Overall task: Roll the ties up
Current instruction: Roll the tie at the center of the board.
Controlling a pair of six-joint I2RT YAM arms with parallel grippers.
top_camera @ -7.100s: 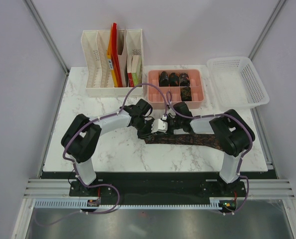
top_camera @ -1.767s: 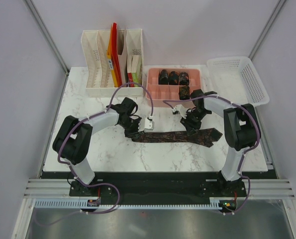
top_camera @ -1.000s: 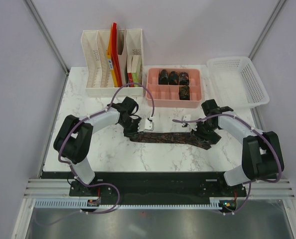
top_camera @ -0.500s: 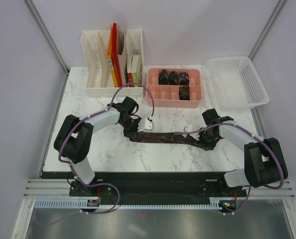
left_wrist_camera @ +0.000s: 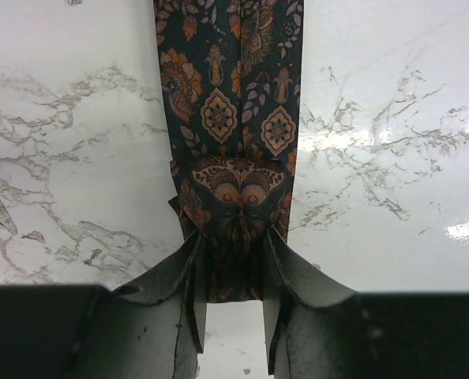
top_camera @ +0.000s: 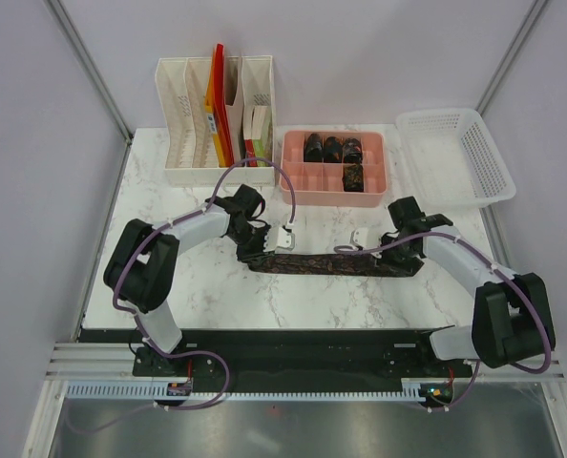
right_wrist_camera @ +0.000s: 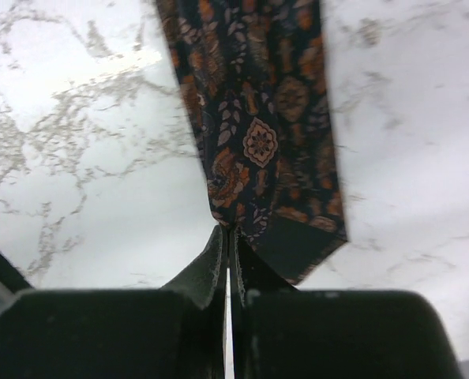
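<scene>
Dark paisley fabric necktie (top_camera: 331, 263) lies flat on the white marble tabletop (top_camera: 198, 296), lilac walls (top_camera: 35, 143) around. It is stretched between the left gripper (left_wrist_camera: 232, 237), part-closed on its folded-over end, and the right gripper (right_wrist_camera: 226, 235), pinched tight on its wide end. The right gripper was open a second ago.

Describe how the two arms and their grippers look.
The left arm and right arm match: pale grey links between bulky black joint housings. A thin purple cable loops along each, with a small white block near the wrist. The left gripper and right gripper have dark, matte, wedge-shaped fingers tapering to thin tips.
</scene>
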